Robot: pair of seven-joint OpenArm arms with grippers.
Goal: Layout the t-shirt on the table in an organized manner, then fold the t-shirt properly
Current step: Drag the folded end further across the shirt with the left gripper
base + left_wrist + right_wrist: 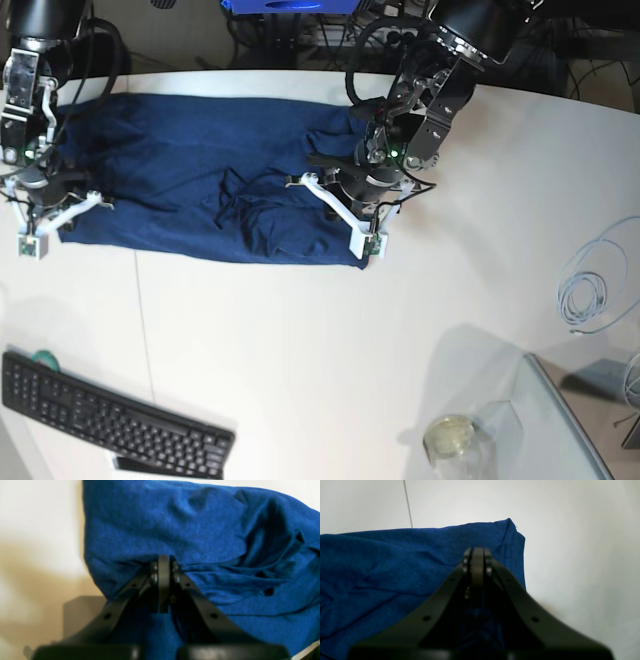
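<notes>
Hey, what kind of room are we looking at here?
Probably a lab or office workspace: a wide white table with a black keyboard, a coiled cable, and tangled wiring behind it.

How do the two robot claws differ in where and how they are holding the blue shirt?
The left gripper pinches the t-shirt at its bunched, creased end, on the right of the base view; the right gripper pinches the smoother end near a corner, on that view's left. The arm with the left gripper reaches in from the table's far side, while the one with the right gripper comes down at the table's edge. Both are shut on the fabric, low to the table.
</notes>
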